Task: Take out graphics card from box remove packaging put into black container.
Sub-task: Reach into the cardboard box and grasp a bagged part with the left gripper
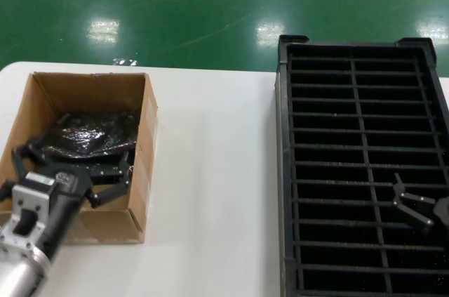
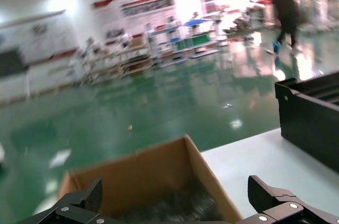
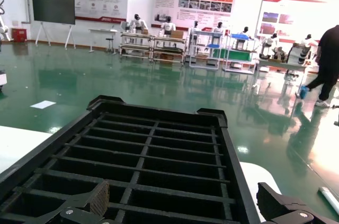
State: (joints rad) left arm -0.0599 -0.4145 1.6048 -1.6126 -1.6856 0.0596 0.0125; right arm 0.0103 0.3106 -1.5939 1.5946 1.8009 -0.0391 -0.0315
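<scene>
Nearest in the head view: left gripper (image 1: pixel 74 170), fingers spread wide, lowered into the near end of the box (image 1: pixel 149 163). Nothing pinched; fingertips over or against the near edge of a dark glossy wrapped bundle (image 1: pixel 88 135), contact not clear. Bundle lying in the middle of the box floor, long axis running across the box, wall to wall. Card itself not visible through the wrap, so bracket end and facing cannot be told.

Box standing on the white table (image 1: pixel 210 170), open-topped, long axis running away from the robot.

Well apart from the box, across bare tabletop: black container (image 1: pixel 284 170), long axis likewise running away from the robot, ribs dividing it into two columns of narrow slots. Right gripper (image 1: pixel 419 209) hanging over the near part of the container, at the column farther from the box, fingers apart, holding nothing.

Left wrist view: two dark fingertips (image 2: pixel 87 197) set wide on either side of the box's far wall (image 2: pixel 153 173), crinkled wrap (image 2: pixel 180 208) dimly between them, a corner of the container (image 2: pixel 310 123) beyond. Also a green shop floor, shelving and a walking person (image 2: pixel 286 1), the last two not reaching the head view.

Right wrist view: fingertips (image 3: pixel 100 198) spread above the container's grid (image 3: pixel 143 166), slots seen empty down their length; wall posters and racks far behind.
</scene>
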